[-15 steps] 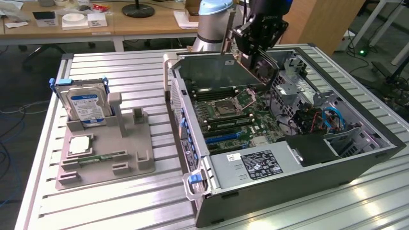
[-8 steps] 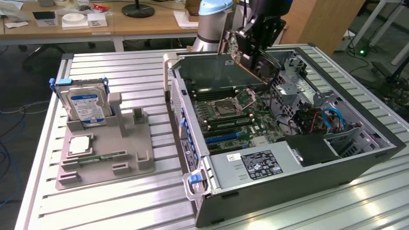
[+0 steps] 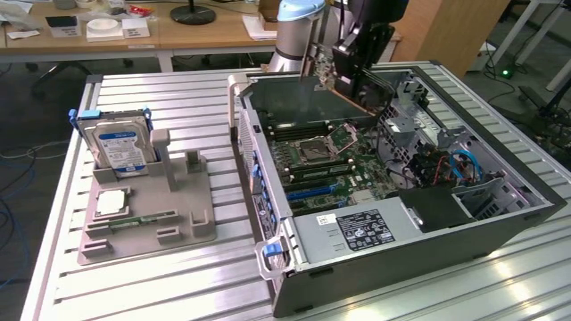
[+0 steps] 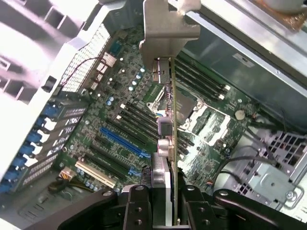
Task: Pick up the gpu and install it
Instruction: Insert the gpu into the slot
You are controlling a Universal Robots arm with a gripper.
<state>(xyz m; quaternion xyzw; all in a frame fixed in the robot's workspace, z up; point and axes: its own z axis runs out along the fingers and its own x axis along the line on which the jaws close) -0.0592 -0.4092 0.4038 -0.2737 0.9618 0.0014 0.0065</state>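
The gpu is clamped edge-on in my gripper, one finger pressed on each face of the card. It hangs over the open computer case, above the motherboard and clear of it as far as I can judge.

Its long axis runs straight out from the gripper, with the silver mounting bracket at the far end. In the exterior view I find the card below the gripper, over the rear part of the board.

What matters is the line-up. The expansion slots, including the blue slot, lie below the card and off to one side. They look skewed to its length, though the viewing angle may exaggerate that.

I cannot make out the card's connector edge or how far it sits above the slots. The arm is cut off at the top of the exterior view.
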